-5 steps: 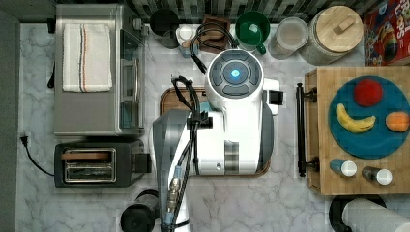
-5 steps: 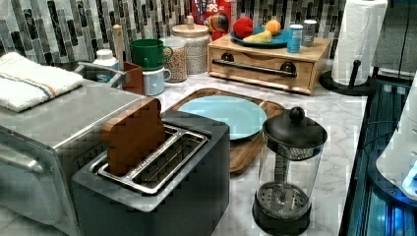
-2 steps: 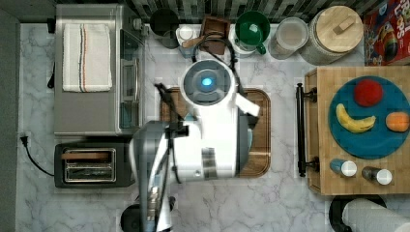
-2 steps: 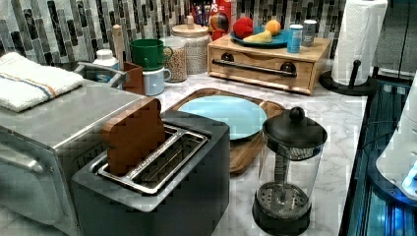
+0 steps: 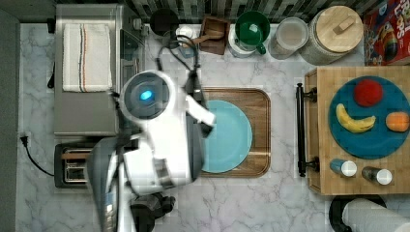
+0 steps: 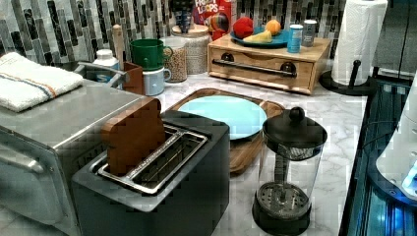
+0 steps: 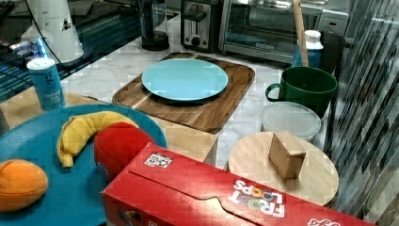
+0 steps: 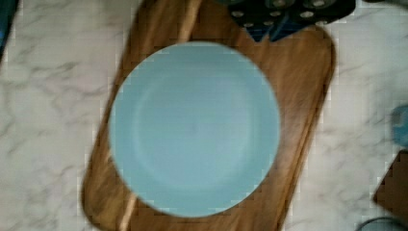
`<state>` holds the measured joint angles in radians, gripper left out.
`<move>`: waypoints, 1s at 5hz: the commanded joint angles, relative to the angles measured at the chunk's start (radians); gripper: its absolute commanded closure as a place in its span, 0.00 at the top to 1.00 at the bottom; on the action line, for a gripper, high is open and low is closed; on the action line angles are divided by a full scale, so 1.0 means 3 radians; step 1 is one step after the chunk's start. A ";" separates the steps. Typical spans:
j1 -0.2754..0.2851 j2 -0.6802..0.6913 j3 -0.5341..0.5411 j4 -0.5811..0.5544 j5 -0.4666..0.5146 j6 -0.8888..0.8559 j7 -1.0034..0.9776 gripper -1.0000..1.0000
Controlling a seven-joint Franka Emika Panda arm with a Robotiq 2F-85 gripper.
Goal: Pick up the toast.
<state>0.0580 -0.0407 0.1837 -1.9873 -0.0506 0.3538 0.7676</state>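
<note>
Start at the top view's left: the toast (image 6: 133, 135) stands upright in the toaster's (image 6: 187, 196) slot nearer the oven, its top half proud of the slot. It is well apart from your pincer, which by the wrist view looks straight down on the teal plate (image 8: 195, 127). The pincer is all but pressed together. Bring the arm (image 5: 159, 140) over the toaster, line the pincer up across the thin slice, descend squarely, then lift straight up so it clears the slot. Count: one toast, one toaster, two slots, two plates, one wooden board (image 5: 258, 101).
</note>
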 commanded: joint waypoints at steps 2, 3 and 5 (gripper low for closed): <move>0.0175 0.0018 0.0684 0.0345 0.0266 -0.0452 0.1321 1.00; 0.0190 0.0108 0.0774 0.0346 0.0362 -0.0304 0.1557 1.00; 0.0205 0.0238 0.1012 0.0476 0.0502 -0.0205 0.1993 1.00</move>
<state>0.1183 0.0591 0.4849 -1.9229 0.0867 0.2964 1.2891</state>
